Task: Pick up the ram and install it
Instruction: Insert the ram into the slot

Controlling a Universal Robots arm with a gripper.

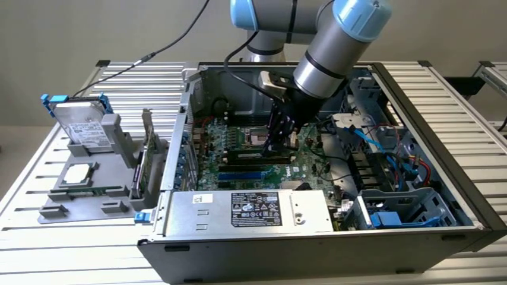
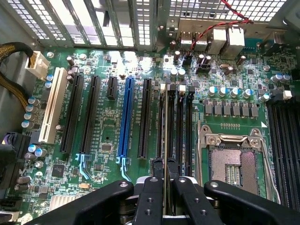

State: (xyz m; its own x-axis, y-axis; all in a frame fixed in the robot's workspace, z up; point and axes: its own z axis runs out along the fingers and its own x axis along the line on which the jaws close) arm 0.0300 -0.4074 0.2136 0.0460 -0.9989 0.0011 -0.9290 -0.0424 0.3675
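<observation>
My gripper (image 1: 277, 142) reaches down into the open computer case (image 1: 443, 178), over the motherboard (image 1: 237, 145). In the wrist view its fingers (image 2: 152, 187) are shut on the ram (image 2: 166, 122), a thin board seen edge-on. The ram stands upright along a row of black memory slots (image 2: 180, 126) beside the CPU socket (image 2: 232, 159). Its lower edge is at slot level. I cannot tell whether it is seated in the slot.
A silver power supply (image 1: 253, 211) fills the case's near side. Blue and red cables (image 1: 388, 148) and a drive cage (image 1: 404, 208) lie at the exterior view's right. Outside the case, a grey fixture (image 1: 87, 184) holds a hard drive (image 1: 79, 124) and an upright card (image 1: 147, 154).
</observation>
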